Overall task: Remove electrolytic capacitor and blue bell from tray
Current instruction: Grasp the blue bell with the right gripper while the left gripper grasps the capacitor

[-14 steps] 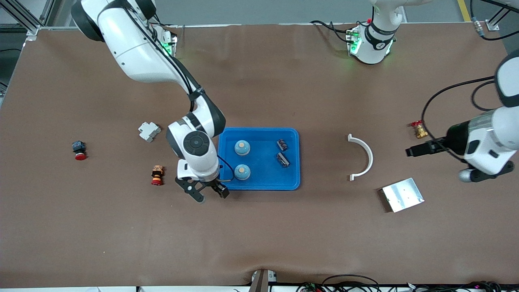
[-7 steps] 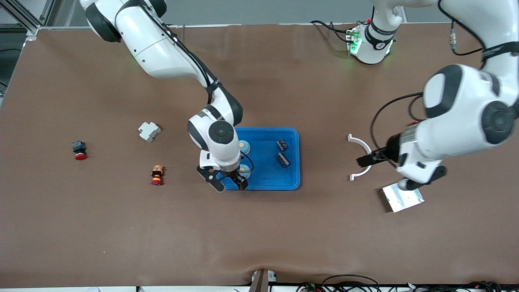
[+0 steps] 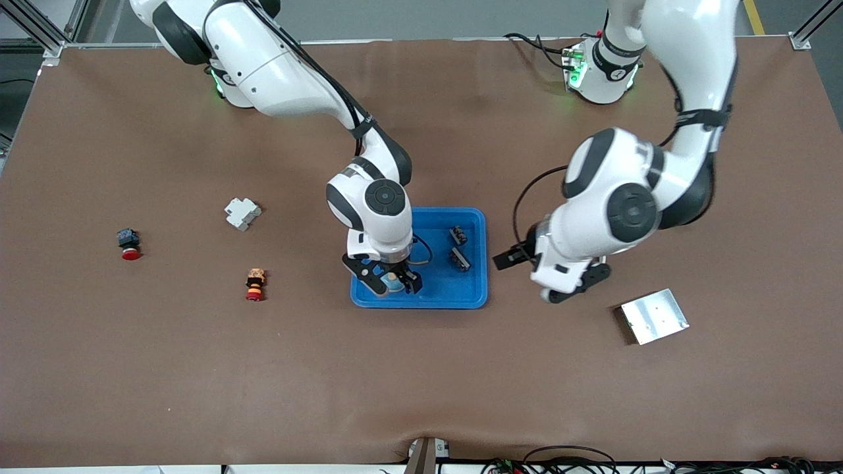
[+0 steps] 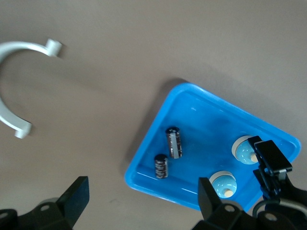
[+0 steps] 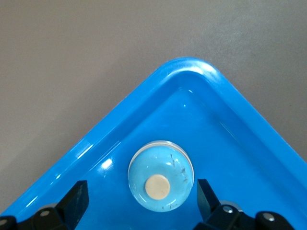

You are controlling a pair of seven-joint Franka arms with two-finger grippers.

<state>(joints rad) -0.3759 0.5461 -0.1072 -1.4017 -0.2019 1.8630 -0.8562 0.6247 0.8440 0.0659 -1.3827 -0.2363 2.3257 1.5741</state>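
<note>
Right gripper [image 3: 393, 284] hangs jaws spread over blue bell [image 5: 160, 175] in tray [image 3: 475, 299] corner nearest front camera, toward right arm's end. We see nothing grasped. Second blue bell [image 4: 245, 149] sits just beside it along same tray edge, hidden under wrist in front view. Two electrolytic capacitors [image 3: 458, 247] lie by tray edge toward left arm's end. Left gripper [image 3: 510, 258] hovers over table just beside that edge, jaws wide, empty. We judge nothing removed yet: bell grasp and capacitor pickup both remain.
</note>
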